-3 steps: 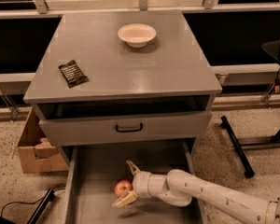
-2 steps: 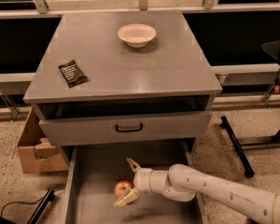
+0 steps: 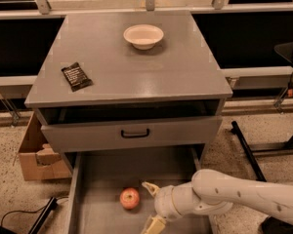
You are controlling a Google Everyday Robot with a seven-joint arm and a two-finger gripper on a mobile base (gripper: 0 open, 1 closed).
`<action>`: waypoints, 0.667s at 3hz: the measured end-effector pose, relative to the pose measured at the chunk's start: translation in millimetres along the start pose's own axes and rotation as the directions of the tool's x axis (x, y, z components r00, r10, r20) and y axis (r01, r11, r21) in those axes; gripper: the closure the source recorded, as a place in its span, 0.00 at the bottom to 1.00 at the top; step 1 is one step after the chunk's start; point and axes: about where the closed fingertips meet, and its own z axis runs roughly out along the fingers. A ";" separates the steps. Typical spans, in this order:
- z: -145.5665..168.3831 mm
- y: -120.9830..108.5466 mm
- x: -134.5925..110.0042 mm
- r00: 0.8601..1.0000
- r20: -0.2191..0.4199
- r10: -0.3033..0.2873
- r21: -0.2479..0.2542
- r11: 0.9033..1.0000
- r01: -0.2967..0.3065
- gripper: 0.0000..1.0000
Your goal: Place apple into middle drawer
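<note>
The apple [image 3: 129, 198], small and red-orange, lies on the bare grey floor of the middle drawer [image 3: 100, 174], which is pulled out wide at the bottom of the cabinet. My gripper [image 3: 151, 207] is inside the same drawer, just right of the apple, open, with nothing between its tan fingertips [image 3: 148, 187]. A small gap separates the fingertips from the apple. My white arm reaches in from the lower right.
A drawer with a grey front and black handle [image 3: 135, 133] stands slightly open above. On the cabinet top are a white bowl [image 3: 143, 35] and a black snack packet [image 3: 76, 76]. A cardboard box [image 3: 39, 155] sits left, black stand legs [image 3: 246, 147] right.
My open fingers were around the apple; they have drawn back to the right and toward the drawer's front. The apple stays on the drawer floor.
</note>
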 end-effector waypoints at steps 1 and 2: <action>-52.0 29.6 -25.3 0.998 -0.050 -0.027 0.056 0.998 0.030 0.00; -115.2 18.6 -75.2 0.991 -0.082 -0.104 0.240 0.963 0.121 0.00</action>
